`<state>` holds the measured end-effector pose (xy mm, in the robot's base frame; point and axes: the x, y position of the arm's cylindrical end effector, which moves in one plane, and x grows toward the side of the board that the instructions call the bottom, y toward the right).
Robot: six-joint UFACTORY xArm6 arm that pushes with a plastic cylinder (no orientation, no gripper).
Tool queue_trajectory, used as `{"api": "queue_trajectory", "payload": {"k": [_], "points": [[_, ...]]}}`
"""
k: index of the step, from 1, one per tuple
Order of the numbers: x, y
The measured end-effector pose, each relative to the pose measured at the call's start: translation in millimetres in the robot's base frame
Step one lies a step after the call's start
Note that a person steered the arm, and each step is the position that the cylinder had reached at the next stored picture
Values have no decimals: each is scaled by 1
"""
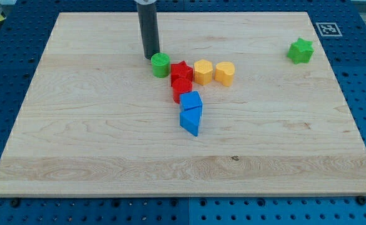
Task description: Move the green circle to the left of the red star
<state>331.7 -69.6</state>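
The green circle (pixel 161 65) sits on the wooden board, touching the left side of the red star (pixel 181 70). My tip (pixel 151 57) is just up and left of the green circle, very close to it or touching it. The rod rises from there to the view's top.
A red round block (pixel 182 89) sits right below the red star. A yellow hexagon (pixel 203 72) and a yellow heart-like block (pixel 225 73) lie to the star's right. Two blue blocks (pixel 191 101) (pixel 191 120) lie below the red ones. A green star (pixel 300 51) sits at the upper right.
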Motion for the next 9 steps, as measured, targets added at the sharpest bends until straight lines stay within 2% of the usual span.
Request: {"api": "queue_trajectory", "payload": {"k": [1,3,9], "points": [[-18,1],[7,11],[35,15]]}}
